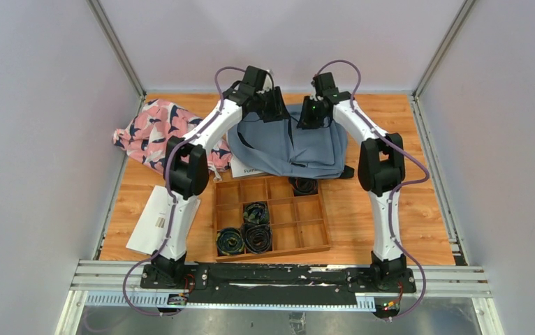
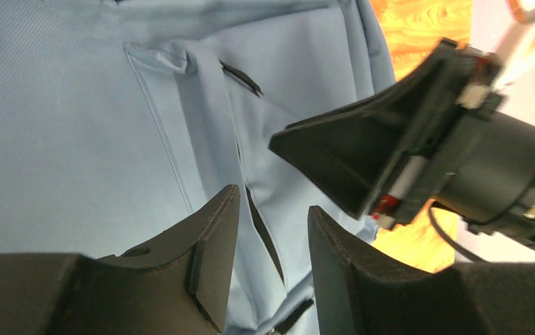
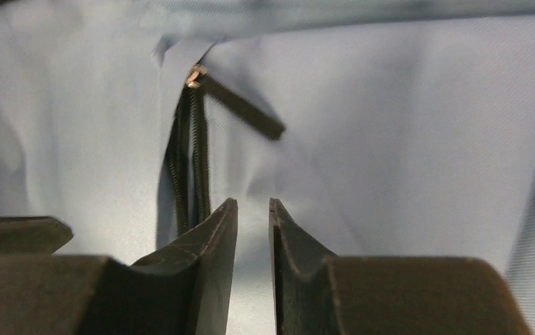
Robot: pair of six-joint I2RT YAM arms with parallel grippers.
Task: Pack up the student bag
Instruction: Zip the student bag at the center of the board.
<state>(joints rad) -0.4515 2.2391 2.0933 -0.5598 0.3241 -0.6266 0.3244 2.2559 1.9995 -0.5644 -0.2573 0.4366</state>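
Note:
The student bag (image 1: 289, 146), soft slate-blue fabric with black straps, lies at the back of the table behind the wooden tray. Both grippers are above its far part. My left gripper (image 1: 277, 110) (image 2: 274, 199) has its jaws part open above a raised fold of the bag's fabric (image 2: 268, 265), beside a dark slit. My right gripper (image 1: 309, 117) (image 3: 253, 202) hovers just over the cloth, jaws a narrow gap apart with nothing between them. The zipper pull (image 3: 240, 105) and the zipper teeth (image 3: 189, 160) lie free, up and to the left of its fingertips.
A wooden tray (image 1: 313, 230) with compartments sits in front of the bag and holds coiled cables (image 1: 247, 234). The pink patterned cloth (image 1: 156, 129) lies at the back left. White papers (image 1: 154, 220) rest by the left arm, and a booklet (image 1: 245, 167) pokes out from under the bag.

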